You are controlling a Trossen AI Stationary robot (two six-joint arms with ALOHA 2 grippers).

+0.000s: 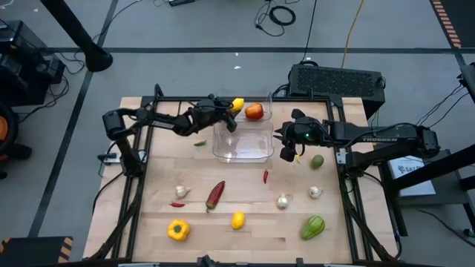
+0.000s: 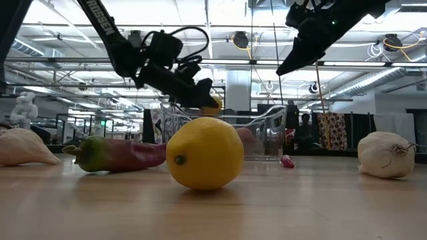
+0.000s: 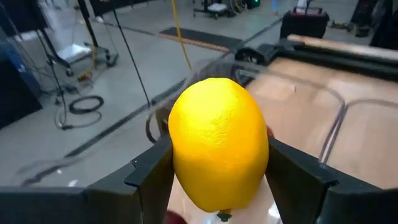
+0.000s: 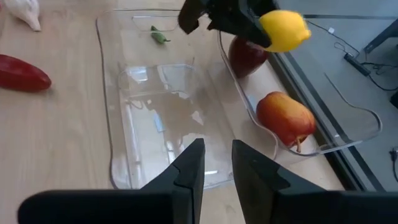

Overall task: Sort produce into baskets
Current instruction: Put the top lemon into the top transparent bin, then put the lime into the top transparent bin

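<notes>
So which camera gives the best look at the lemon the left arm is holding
The left wrist view: the held lemon fills the frame between the left gripper's fingers. The right wrist view shows it small above the far basket with two apples. The high view shows a speck, the low view mostly hides it.

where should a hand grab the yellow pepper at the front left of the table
Judging by the high view, come straight down on the yellow pepper and pinch across its blocky body, not the stem. It lies alone on bare wood, with the small red chilli and the table lemon well apart, so the fingers have room on each side.
</notes>
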